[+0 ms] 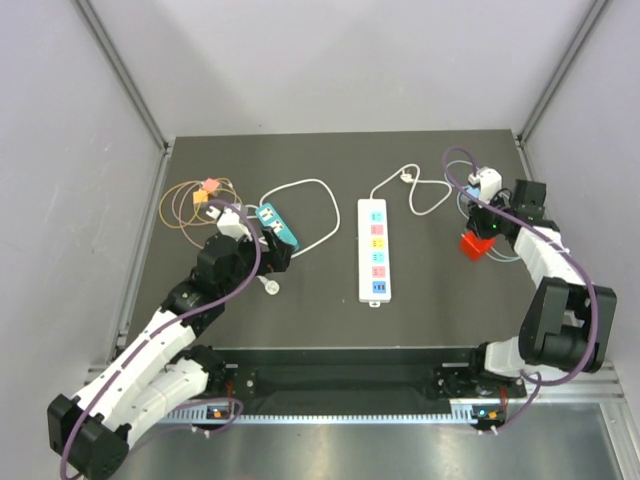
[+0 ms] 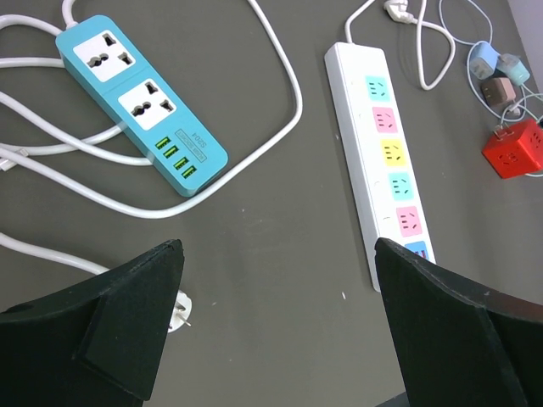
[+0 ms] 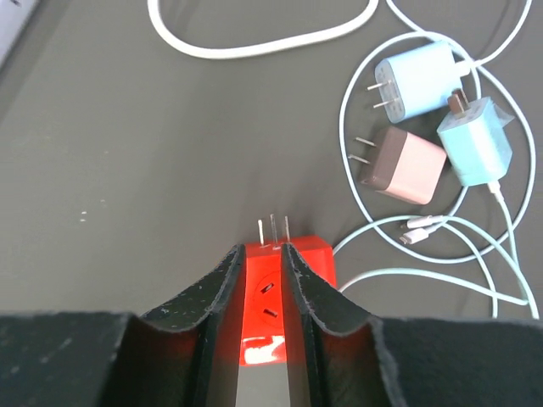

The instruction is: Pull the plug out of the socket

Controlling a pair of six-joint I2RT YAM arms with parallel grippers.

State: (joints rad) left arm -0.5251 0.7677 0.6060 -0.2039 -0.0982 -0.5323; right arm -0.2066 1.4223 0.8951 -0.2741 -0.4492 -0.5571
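Note:
The long white socket strip (image 1: 374,250) lies in the middle of the table, with pastel outlets that all show empty; it also shows in the left wrist view (image 2: 386,153). A red cube plug (image 1: 471,246) lies on the table at the right, its prongs bare (image 3: 310,254). My right gripper (image 3: 263,248) hovers right over the cube. Its jaws stand a narrow gap apart, narrower than the cube, and grip nothing. My left gripper (image 2: 278,246) is wide open and empty over bare table between the teal strip and the socket strip.
A teal power strip (image 2: 140,93) with looped white cord lies left of centre, its white plug (image 2: 178,309) by my left finger. Blue, brown and teal chargers (image 3: 420,80) with thin cables lie beyond the red cube. Coloured cables (image 1: 195,200) lie at the far left.

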